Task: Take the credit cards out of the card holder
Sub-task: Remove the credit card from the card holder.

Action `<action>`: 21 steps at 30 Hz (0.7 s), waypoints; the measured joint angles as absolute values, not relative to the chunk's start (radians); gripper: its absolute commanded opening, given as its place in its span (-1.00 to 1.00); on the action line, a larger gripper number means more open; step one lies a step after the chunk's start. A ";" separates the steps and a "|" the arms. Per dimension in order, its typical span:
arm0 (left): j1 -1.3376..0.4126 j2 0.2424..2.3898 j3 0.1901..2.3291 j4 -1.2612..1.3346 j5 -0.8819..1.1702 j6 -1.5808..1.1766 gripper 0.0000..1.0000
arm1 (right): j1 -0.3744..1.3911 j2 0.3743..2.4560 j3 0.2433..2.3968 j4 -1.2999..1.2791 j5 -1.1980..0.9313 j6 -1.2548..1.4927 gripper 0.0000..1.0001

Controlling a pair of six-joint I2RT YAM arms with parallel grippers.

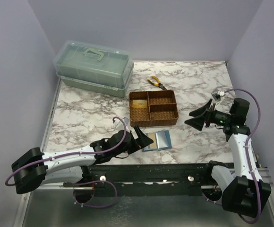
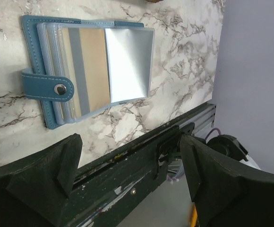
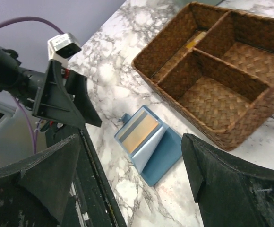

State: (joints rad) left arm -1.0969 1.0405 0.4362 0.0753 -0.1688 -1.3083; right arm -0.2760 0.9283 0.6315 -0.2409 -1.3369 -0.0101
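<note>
The teal-blue card holder [image 1: 157,140] lies open on the marble table near the front edge, its snap strap [image 2: 47,87] pointing right in the left wrist view. A gold credit card [image 2: 95,66] sits inside a clear sleeve, and a pale plastic sleeve [image 2: 127,64] is flipped half up over it. Another yellowish card [image 1: 138,104] lies in the woven tray's left compartment. My left gripper [image 1: 145,138] stands open just left of the card holder [image 2: 38,56], touching nothing. My right gripper [image 1: 196,117] hangs open to the right, above the table, with the holder [image 3: 149,142] in its view.
The brown woven three-compartment tray [image 1: 153,124] stands just behind the card holder. Yellow-handled pliers [image 1: 156,82] lie behind the tray. A green lidded box [image 1: 93,66] fills the back left. The black base rail [image 2: 127,175] runs along the table's front edge.
</note>
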 measured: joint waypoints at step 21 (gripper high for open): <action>-1.108 1.204 0.357 0.324 -0.224 -1.339 0.51 | 0.359 1.217 0.799 -0.384 -0.987 -0.204 -0.35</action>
